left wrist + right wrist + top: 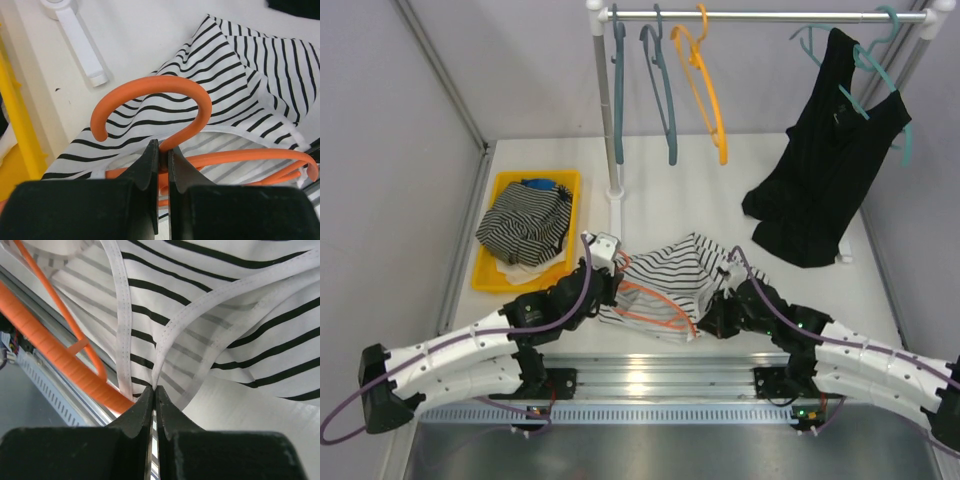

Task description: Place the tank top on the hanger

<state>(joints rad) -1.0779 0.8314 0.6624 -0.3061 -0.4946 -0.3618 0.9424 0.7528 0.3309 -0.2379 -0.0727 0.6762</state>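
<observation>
While shut tools (161, 150) (154, 391) pinch hanger (150, 86), tank top (240, 305)

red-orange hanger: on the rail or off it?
Off: the hanger is held with the tank top above the table, left gripper clamped at its hook's base.

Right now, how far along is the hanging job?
Done: both grips. The left gripper has its jaws shut on the hanger below its hook; the right gripper, on white edging of the tank top. In hand: the frame lies against the fabric. Left: the tank top sits over only one hanger shoulder, so threading remains.
</observation>
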